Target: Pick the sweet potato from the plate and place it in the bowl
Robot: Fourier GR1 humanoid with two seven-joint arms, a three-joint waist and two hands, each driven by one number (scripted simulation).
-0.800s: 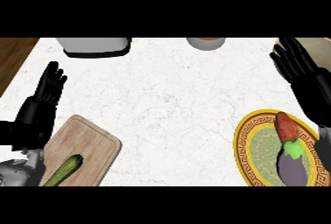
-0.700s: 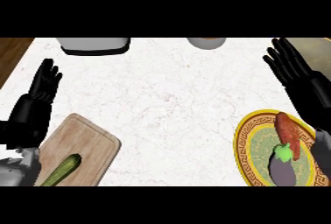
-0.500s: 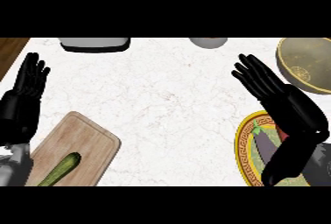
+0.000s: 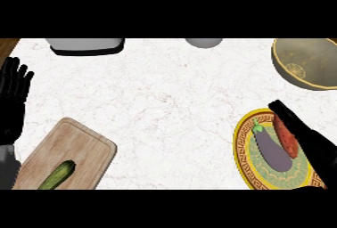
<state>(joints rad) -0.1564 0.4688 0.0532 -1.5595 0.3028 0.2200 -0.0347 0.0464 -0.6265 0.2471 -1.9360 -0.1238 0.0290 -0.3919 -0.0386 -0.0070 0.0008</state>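
Right hand [image 4: 304,133] hovering, fingers straight, at sweet potato [image 4: 286,136] | potato lying on plate [image 4: 245,167] beside eggplant [image 4: 272,149] | bowl [image 4: 308,62] waiting; pick, placement both pending | left hand [image 4: 14,95] resting open

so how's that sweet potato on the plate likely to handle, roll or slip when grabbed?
The sweet potato is long and tapered, so it would probably roll sideways if nudged. It lies beside the eggplant on the plate, which may block rolling that way. It looks solid and stiff, unlikely to flop. The right hand overlaps its far side; contact can't be judged.
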